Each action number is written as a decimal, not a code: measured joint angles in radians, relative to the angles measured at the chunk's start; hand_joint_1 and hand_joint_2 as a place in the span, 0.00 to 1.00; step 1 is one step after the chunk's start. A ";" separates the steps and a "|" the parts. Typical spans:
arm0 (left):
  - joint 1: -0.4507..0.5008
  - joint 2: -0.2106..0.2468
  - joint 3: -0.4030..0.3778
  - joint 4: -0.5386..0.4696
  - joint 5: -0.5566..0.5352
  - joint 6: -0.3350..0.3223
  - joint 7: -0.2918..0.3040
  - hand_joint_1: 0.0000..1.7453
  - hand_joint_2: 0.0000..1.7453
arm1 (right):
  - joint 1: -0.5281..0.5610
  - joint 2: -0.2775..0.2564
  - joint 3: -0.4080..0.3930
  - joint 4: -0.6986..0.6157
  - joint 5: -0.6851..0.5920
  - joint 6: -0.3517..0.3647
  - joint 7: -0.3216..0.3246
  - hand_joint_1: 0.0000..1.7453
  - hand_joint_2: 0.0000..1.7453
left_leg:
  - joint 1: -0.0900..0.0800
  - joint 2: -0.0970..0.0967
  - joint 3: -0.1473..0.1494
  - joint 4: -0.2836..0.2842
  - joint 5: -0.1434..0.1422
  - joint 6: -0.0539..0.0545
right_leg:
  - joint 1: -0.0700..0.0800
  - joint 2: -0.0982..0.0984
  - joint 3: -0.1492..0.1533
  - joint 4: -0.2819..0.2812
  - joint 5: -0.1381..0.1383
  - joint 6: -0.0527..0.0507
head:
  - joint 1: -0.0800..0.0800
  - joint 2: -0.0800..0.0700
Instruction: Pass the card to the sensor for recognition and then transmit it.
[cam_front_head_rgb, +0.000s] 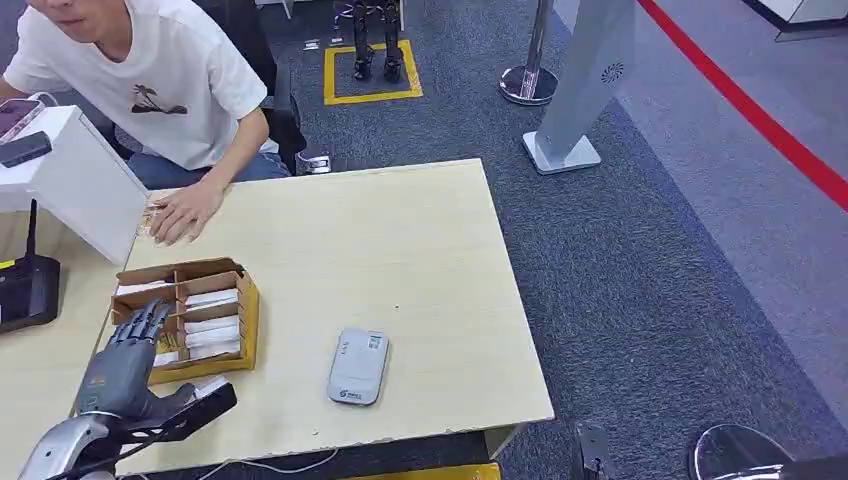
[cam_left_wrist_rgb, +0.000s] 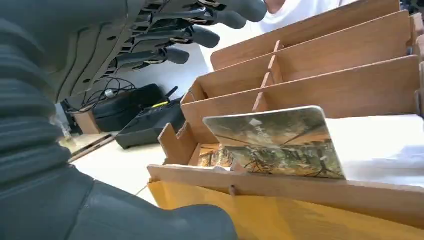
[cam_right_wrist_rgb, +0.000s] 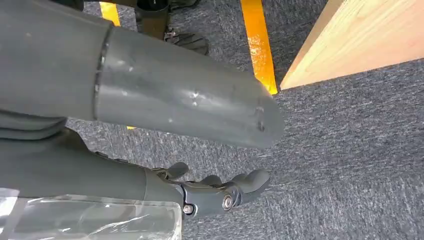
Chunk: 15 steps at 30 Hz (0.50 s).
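Reaching for a card looks like the step in hand. On the pale wooden table (cam_front_head_rgb: 400, 250), the brown slotted wooden card box (cam_front_head_rgb: 190, 315) sits at about nine o'clock from the flat grey rounded sensor pad (cam_front_head_rgb: 358, 366), the two well apart. The robot's left hand (cam_front_head_rgb: 125, 355) hovers over the box's near corner, at roughly seven o'clock of the table, fingers (cam_left_wrist_rgb: 200, 36) spread and holding nothing. In the left wrist view a card printed with a woodland picture (cam_left_wrist_rgb: 280, 142) leans tilted in the nearest slot, white cards beside it — the fingers are above it and not touching.

The right hand (cam_right_wrist_rgb: 215, 192) hangs beside the table over grey carpet, fingers open and holding nothing.

A seated person in a white T-shirt (cam_front_head_rgb: 150, 70) rests one hand on the table's far edge at about eleven o'clock, just beyond the box.

Judging from this, the next move calls for lowering the left hand and pinching the leaning card by its upper edge, then carrying it toward three o'clock to the sensor.
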 joint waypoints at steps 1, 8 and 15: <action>-0.001 0.001 -0.001 0.002 0.000 -0.002 0.000 0.00 1.00 | 0.000 0.000 0.000 0.000 0.000 0.000 0.000 0.00 0.00 | 0.000 0.000 0.000 0.000 0.000 0.000 | 0.000 0.000 0.000 0.000 0.000 0.000 | 0.000 0.000; -0.001 0.009 -0.007 0.002 0.002 -0.007 0.002 0.00 1.00 | 0.000 0.000 0.000 0.000 -0.001 0.000 0.000 0.00 0.00 | 0.000 0.000 0.000 0.000 0.000 0.000 | 0.000 0.000 0.000 0.000 0.000 0.000 | 0.000 0.000; -0.010 0.017 -0.014 0.006 0.014 -0.019 0.009 0.00 1.00 | -0.001 0.000 0.004 0.002 -0.002 0.000 0.002 0.00 0.00 | 0.000 0.000 0.000 0.000 0.000 0.000 | 0.000 0.000 0.000 0.000 0.000 0.000 | 0.000 0.000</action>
